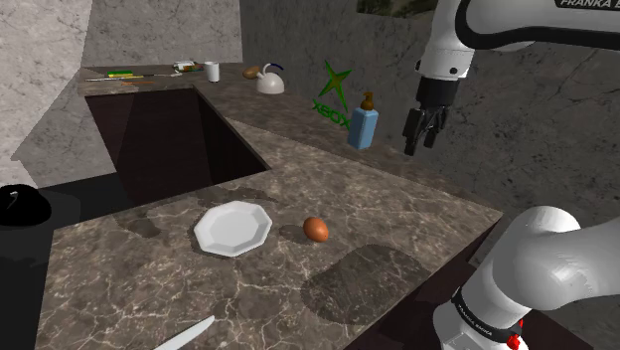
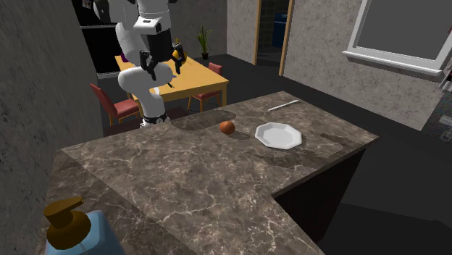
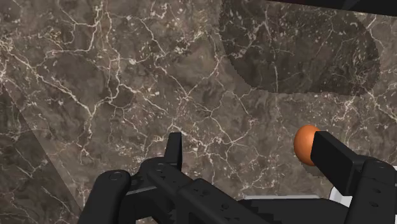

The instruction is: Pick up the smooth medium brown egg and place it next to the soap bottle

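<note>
Brown veined stone forms the counter (image 1: pixel 417 214), and the brown egg (image 1: pixel 316 229) lies on it just beside a white plate (image 1: pixel 232 228), on the plate's side toward the shoulder view's right. The blue soap bottle (image 1: pixel 363 124) with a brown pump stands upright farther back, well apart from the egg. The black gripper (image 1: pixel 421 144) hangs high above the counter, fingers (image 3: pixel 173 149) spread apart and holding nothing. In the wrist view one finger partly covers the egg lying below.
</note>
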